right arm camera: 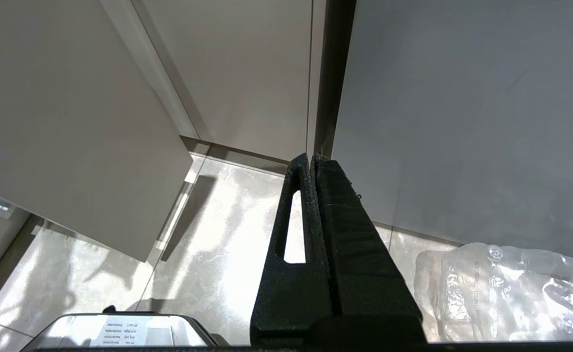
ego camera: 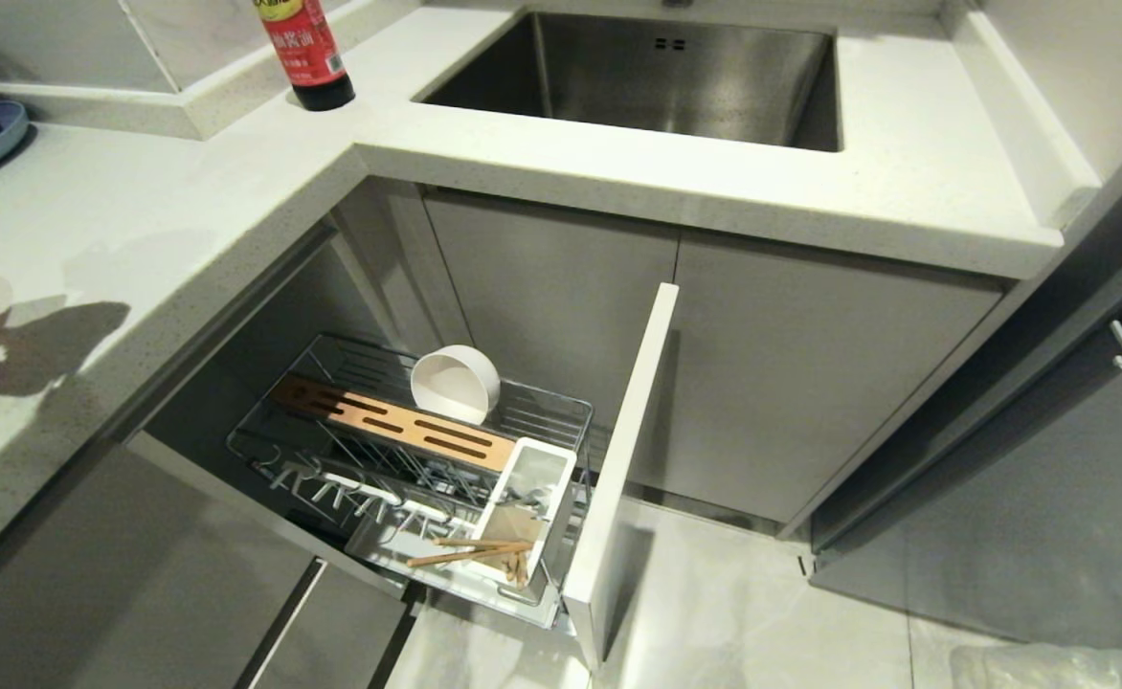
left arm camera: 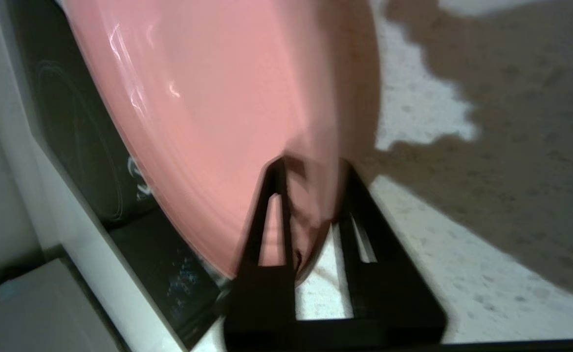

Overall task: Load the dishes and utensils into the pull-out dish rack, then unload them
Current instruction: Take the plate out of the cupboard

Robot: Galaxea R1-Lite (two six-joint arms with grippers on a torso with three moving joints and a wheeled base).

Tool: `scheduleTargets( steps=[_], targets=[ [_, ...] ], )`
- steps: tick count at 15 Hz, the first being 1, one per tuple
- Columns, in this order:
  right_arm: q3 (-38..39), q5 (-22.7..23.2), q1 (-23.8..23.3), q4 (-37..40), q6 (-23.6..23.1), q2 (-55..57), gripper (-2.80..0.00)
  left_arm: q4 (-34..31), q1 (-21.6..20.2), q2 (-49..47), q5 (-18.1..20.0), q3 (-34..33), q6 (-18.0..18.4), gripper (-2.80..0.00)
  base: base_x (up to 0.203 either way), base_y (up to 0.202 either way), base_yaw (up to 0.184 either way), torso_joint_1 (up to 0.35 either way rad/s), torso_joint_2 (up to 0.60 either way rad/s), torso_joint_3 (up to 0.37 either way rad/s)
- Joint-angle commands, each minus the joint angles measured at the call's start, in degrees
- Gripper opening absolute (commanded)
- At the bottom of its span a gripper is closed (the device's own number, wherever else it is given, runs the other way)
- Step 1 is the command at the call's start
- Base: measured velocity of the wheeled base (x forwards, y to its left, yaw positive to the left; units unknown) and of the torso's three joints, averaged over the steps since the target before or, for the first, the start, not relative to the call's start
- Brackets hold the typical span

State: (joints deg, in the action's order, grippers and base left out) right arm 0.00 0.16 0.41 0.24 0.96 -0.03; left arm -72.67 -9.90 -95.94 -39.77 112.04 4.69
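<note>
**Plate in left grip, rack still down-right**

Left wrist view: left end effector (left arm camera: 311, 195) pinches the pink plate (left arm camera: 218, 122) by its rim, plate standing edge-on above the bench (left arm camera: 462, 274). Head view: dish rack (ego camera: 408, 459) lies lower centre, right of the left arm at frame's left edge; chopsticks (ego camera: 470, 552) nearest, bowl (ego camera: 454, 385) behind. Right end effector (right arm camera: 313, 161) clenched, empty, over floor.
</note>
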Motion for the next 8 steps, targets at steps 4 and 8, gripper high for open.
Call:
scheduleTargets(
  steps=[4, 8],
  targets=[
    [0.0, 0.02, 0.02, 0.02, 0.0, 0.02, -2.8, -0.01, 0.34, 0.67, -0.22, 0.1, -0.12, 0.0, 0.0, 0.0, 0.0, 0.0, 0.0, 0.0],
    [-0.06, 0.02, 0.02, 0.02, 0.0, 0.02, -2.8, 0.11, 2.05, 4.05, 0.37, 0.1, -0.21, 0.0, 0.0, 0.0, 0.0, 0.0, 0.0, 0.0]
  ],
)
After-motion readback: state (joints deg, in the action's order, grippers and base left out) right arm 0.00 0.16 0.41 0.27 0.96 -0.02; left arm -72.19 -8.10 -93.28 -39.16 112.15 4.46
